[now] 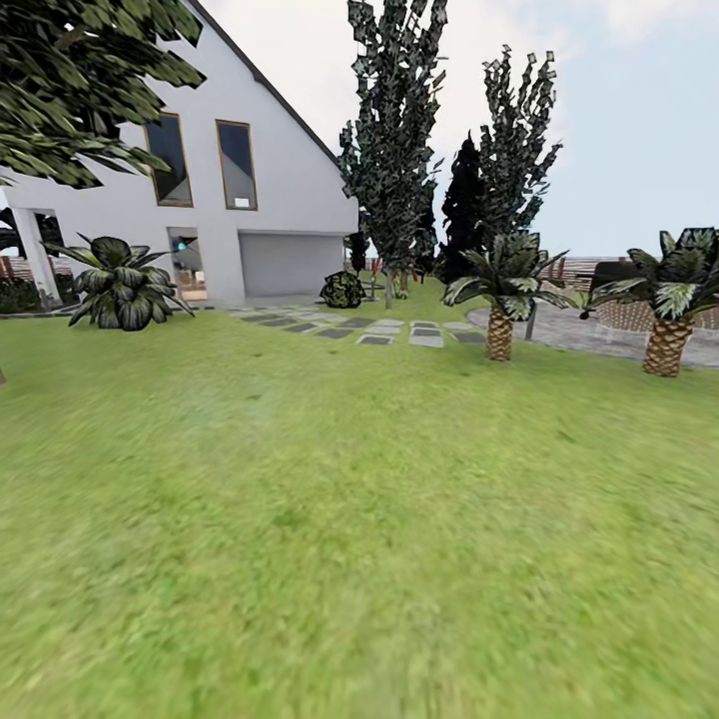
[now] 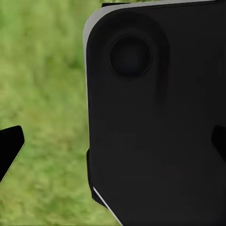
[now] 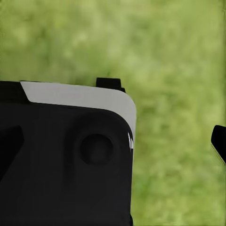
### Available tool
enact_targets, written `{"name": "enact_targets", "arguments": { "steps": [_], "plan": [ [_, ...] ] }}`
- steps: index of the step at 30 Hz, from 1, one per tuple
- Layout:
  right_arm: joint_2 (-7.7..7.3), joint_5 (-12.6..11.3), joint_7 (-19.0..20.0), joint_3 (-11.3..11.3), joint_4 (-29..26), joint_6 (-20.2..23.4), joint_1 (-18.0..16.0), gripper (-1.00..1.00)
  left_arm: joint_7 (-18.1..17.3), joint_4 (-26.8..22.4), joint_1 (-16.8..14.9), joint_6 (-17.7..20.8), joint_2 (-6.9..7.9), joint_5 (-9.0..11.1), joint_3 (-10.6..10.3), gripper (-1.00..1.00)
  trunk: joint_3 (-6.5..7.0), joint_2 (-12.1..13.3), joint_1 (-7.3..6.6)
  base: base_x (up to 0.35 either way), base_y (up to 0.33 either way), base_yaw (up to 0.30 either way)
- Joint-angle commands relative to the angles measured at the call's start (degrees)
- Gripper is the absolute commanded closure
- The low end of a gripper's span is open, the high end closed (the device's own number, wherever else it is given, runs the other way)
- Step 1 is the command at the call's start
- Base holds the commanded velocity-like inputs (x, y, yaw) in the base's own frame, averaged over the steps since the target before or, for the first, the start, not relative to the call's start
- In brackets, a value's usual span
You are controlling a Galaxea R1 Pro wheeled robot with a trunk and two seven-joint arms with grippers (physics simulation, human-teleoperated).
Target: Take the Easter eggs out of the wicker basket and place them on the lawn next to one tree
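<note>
The lawn (image 1: 359, 519) spreads wide and flat through the head view. The Easter eggs and the wicker basket are out of view. Tall dark-leaved trees (image 1: 394, 140) stand far back by the house, and a leafy dark green crown (image 1: 70, 80) hangs in at the upper left. In the left wrist view my left gripper (image 2: 113, 143) is open over grass, its fingertips (image 2: 9, 148) far apart and nothing between them. My right gripper (image 3: 113, 143) is open the same way, one of its fingertips (image 3: 219, 143) over grass. A black and white part of the robot's body (image 2: 155, 117) sits close before both wrist cameras.
A white house (image 1: 250, 210) with a garage door stands at the back left. A broad-leaved bush (image 1: 120, 285) grows before it. Grey stepping stones (image 1: 379, 330) cross the grass. Two short palms (image 1: 499, 290) (image 1: 669, 300) stand at the right beside a paved patch.
</note>
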Motion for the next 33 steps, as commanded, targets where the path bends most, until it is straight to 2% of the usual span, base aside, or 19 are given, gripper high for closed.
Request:
{"name": "enact_targets", "arguments": {
  "steps": [1,33],
  "plan": [
    [0.0,-0.1,0.0,0.3,0.1,-0.2,0.0,-1.0,0.0,-0.1,0.0,0.0,0.0,0.0,0.0,-1.0,-0.05,0.0,0.04,0.338,0.0,0.0],
    [0.0,0.0,0.0,0.4,0.1,-0.2,0.0,-1.0,0.0,-0.1,0.0,0.0,-0.03,0.0,0.0,-1.0,-0.05,0.0,0.04,0.338,0.0,0.0]
  ]
}}
